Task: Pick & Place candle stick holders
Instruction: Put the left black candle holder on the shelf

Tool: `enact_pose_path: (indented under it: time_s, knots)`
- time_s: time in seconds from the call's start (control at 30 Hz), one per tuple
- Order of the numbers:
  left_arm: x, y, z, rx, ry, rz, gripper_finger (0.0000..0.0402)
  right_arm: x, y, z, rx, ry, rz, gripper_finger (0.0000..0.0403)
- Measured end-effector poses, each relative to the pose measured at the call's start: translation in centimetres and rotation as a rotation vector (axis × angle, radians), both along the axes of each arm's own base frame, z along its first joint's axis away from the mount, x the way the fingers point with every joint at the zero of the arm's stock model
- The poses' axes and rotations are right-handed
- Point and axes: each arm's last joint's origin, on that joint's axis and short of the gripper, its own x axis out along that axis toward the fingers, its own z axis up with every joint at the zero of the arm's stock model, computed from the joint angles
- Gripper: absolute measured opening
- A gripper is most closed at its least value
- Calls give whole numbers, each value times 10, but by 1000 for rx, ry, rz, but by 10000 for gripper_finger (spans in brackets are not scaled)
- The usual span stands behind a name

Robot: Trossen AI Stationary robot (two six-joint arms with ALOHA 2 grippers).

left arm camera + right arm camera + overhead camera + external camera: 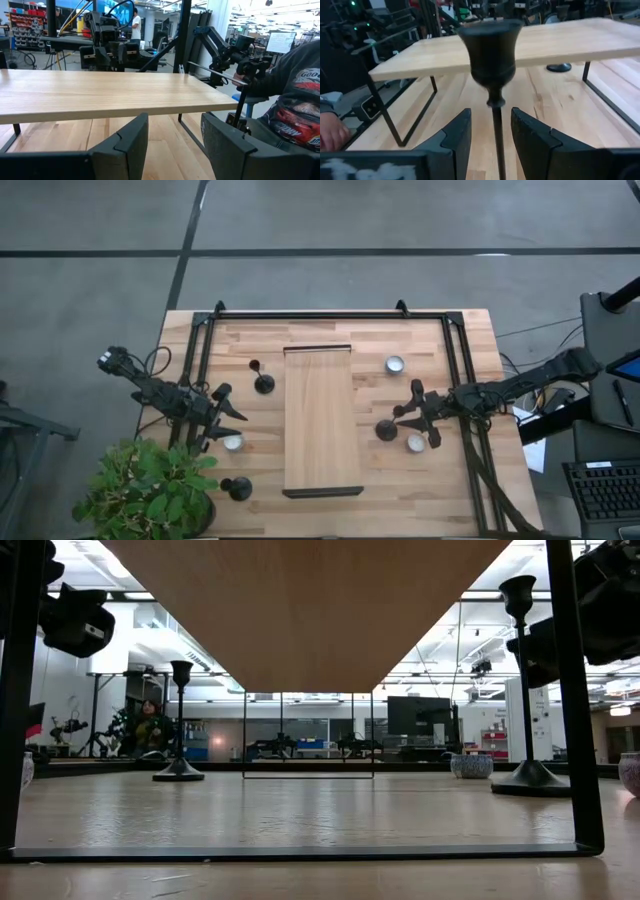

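Three black candle stick holders stand upright on their round bases on the table. One (264, 383) is left of the raised wooden shelf (322, 420), one (238, 489) is near the front left, and one (386, 430) is right of the shelf. My right gripper (408, 418) is open at this third holder. In the right wrist view its thin stem (495, 125) stands between the two fingers with a gap on each side, and its cup (490, 50) is above them. My left gripper (225, 412) is open and empty at the shelf's left side (175, 145).
Tealights in silver cups sit at the far right (395, 364), by the right gripper (416, 443) and by the left gripper (233, 442). A potted plant (150, 490) stands at the front left corner. A person (290, 100) sits beyond the table, and a hand (332, 132) shows at its side.
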Motion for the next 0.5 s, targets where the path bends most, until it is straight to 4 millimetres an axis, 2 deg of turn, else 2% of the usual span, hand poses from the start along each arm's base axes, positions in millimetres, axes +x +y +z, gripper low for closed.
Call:
enact_pose_path:
  time_s: [0.23,0.5]
  knots:
    - [0,0,0,0,0,0,179,3,1,-1,-18,-1,2,134]
    - [0,0,0,0,0,0,179,3,1,0,-19,-11,3,93]
